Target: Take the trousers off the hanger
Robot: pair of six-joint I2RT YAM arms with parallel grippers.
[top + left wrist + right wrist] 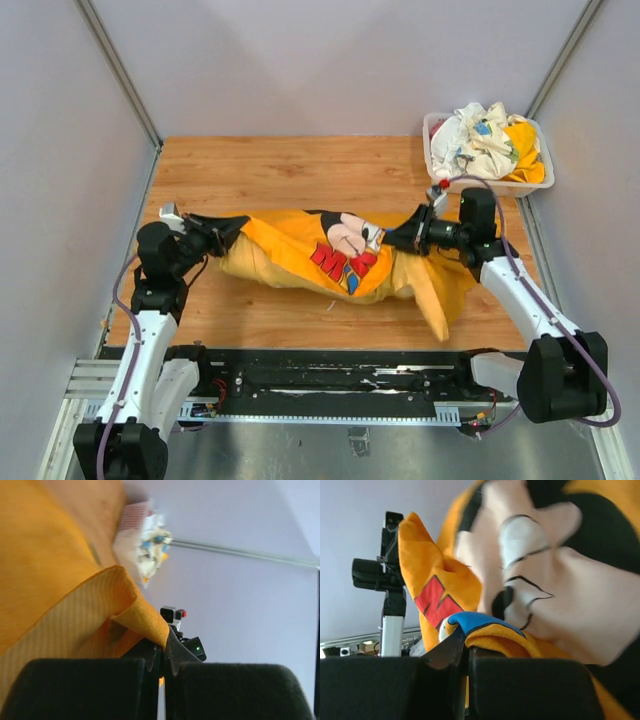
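Yellow trousers (300,255) with a cartoon mouse print are stretched across the middle of the wooden table, one end trailing down toward the front right. My left gripper (216,232) is shut on their left edge; the left wrist view shows a yellow fold (145,620) pinched at the gripper (162,647). My right gripper (402,240) is shut on their right part, and in the right wrist view a blue and yellow fold (490,630) sits clamped in that gripper (463,645). The hanger is hidden.
A white basket (436,160) full of light-coloured clothes stands at the back right corner, also showing blurred in the left wrist view (134,520). Grey walls close in the table on the left, back and right.
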